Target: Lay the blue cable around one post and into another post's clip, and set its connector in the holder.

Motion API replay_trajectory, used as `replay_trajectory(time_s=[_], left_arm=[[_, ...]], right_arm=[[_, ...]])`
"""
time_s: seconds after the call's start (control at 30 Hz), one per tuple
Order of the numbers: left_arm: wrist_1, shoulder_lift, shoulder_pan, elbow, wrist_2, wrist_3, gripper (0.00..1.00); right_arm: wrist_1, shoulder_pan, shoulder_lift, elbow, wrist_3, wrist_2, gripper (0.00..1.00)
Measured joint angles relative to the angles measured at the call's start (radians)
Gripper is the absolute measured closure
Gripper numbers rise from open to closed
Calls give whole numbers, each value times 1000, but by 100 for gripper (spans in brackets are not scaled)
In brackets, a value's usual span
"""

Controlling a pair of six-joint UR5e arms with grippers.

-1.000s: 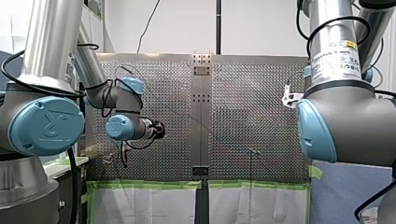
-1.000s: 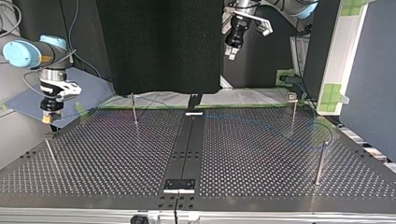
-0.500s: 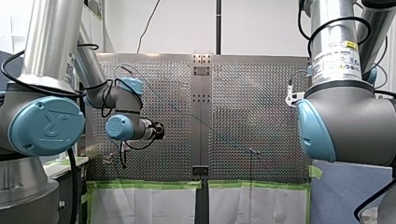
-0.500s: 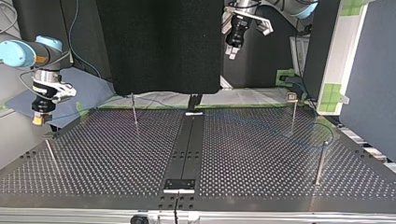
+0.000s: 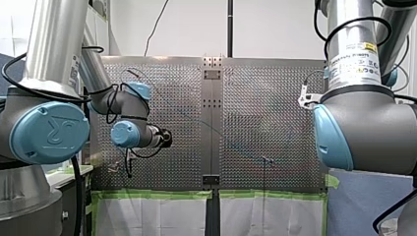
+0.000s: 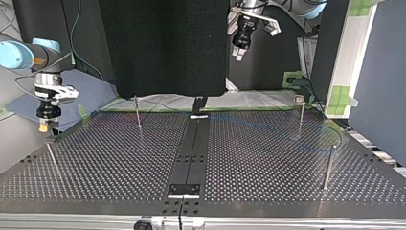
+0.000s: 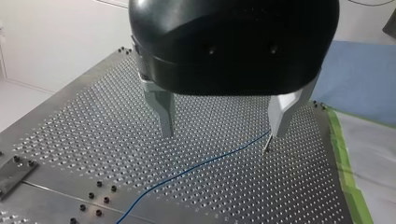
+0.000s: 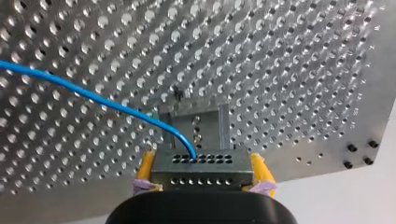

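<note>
In the right wrist view my right gripper point(image 8: 200, 164), with yellow pads, is shut on a grey metal connector point(image 8: 200, 173). The blue cable point(image 8: 93, 98) leaves the connector's top and runs off over the perforated table. A small metal holder point(image 8: 208, 125) sits on the table just ahead of the connector. In the top view my right gripper point(image 6: 44, 125) hangs low at the left edge of the table. My left gripper point(image 7: 223, 133) is open above the table, with the blue cable point(image 7: 196, 164) lying below it. In the top view my left gripper point(image 6: 238, 52) is high at the back.
Thin posts stand on the table: one at the top view's back left point(image 6: 138, 114), one at the near left point(image 6: 52, 160), two at the right point(image 6: 300, 115) point(image 6: 328, 165). The cable loops near the right posts point(image 6: 330, 136). A dark rail point(image 6: 189, 153) runs down the middle.
My right gripper, with the connector, has shifted toward the top view's left and dropped a little closer to the table. My left arm has stayed still.
</note>
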Motion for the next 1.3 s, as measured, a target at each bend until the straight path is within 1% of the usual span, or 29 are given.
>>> replay_trajectory(time_s=[0.03, 0.1, 0.23, 0.33, 0.5, 0.73, 0.9, 1.0, 1.07, 1.23, 1.3], left_arm=[[-1, 0, 1, 0, 0, 0, 1], [-1, 0, 3, 0, 0, 1, 1], [-2, 0, 6, -1, 0, 2, 1], [-2, 0, 6, -2, 0, 2, 1], [-1, 0, 9, -8, 1, 3, 1], [-1, -1, 14, -12, 1, 3, 1], [-1, -1, 16, -12, 2, 4, 1], [-1, 0, 17, -12, 3, 4, 1], [-2, 0, 18, -12, 3, 4, 1], [-2, 0, 21, -12, 4, 4, 1], [-2, 0, 23, -12, 5, 4, 1]], right_arm=[[7, -1, -2, -1, 7, -10, 98], [20, -3, -5, -6, 11, -23, 98], [52, -4, -6, -21, 4, -47, 98], [76, -6, -6, -29, 1, -55, 98], [115, -8, -6, -34, -1, -58, 98], [178, -16, -6, -42, -12, -58, 98], [198, -19, -6, -50, -23, -60, 98], [203, -21, -6, -54, -32, -71, 98], [207, -24, -6, -56, -44, -76, 98], [223, -27, -6, -71, -82, -82, 98], [229, -28, -6, -76, -92, -84, 98]])
